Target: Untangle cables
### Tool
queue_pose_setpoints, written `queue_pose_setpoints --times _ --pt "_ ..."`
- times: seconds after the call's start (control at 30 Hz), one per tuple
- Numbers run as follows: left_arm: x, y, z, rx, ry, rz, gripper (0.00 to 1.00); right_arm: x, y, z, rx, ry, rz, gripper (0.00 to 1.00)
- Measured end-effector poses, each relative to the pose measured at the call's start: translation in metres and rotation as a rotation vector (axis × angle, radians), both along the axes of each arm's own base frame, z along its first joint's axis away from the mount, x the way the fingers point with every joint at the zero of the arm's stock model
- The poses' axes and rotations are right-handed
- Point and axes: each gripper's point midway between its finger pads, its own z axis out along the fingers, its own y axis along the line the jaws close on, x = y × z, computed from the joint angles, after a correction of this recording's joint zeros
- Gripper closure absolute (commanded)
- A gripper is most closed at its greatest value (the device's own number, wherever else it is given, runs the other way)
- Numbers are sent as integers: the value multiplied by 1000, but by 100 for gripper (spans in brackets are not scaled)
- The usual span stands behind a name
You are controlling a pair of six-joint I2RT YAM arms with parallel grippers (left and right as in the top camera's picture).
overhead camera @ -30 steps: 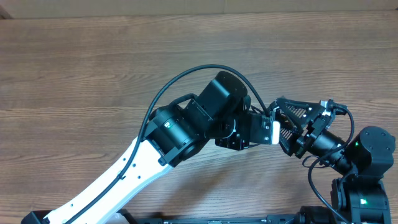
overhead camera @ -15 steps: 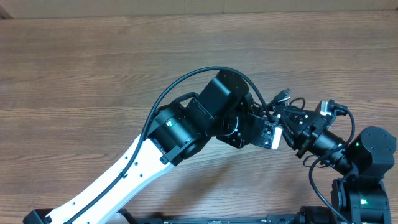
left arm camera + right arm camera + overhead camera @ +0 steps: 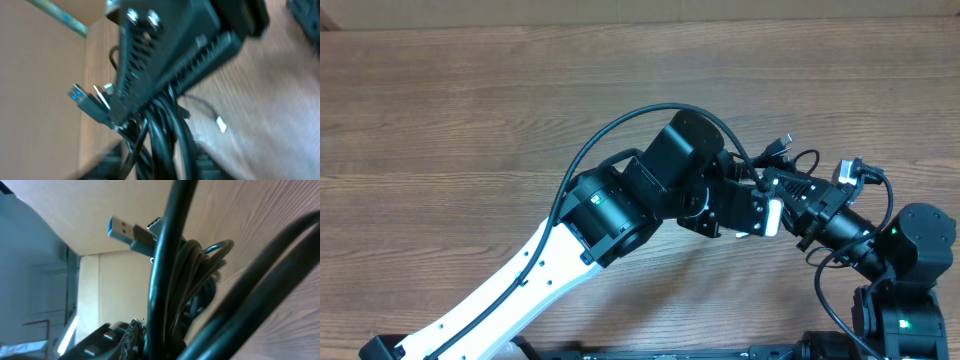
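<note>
A: Where are the cables (image 3: 782, 158)?
B: Bunched above the bench (image 3: 470, 120), right side, where both arms meet. A blue-tipped plug (image 3: 122, 230) sticks out.
A: The right tool (image 3: 769, 181)?
B: Pinched narrow, holding the bunch.
A: The left tool (image 3: 765, 207)?
B: Just beside it. Partly open. Moving or still, I cannot tell.

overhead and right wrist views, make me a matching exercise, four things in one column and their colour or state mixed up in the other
Column one:
1 cables
2 usb plug tip
3 table
4 right gripper

Column two:
a shut on the cables
b brown wood
c black, in bunched loops
d blue

Pairs: 1-c, 2-d, 3-b, 4-a
</note>
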Motion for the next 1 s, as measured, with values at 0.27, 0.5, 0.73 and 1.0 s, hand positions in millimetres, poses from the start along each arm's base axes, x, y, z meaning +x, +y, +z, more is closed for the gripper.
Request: queue_pose_setpoints --times 0.27,0.5,0.73,1.0 --pt "4 6 -5 -81 310 283 0 14 -17 -8 -52 4 -122 96" --pt "11 28 -25 -89 547 612 0 22 -28 -6 -74 -19 -198 96" --pt "13 46 -39 -117 719 879 0 25 -31 -3 -78 -35 -220 96" --pt "13 43 -37 -215 885 1020 0 25 -31 0 -77 -46 -219 96"
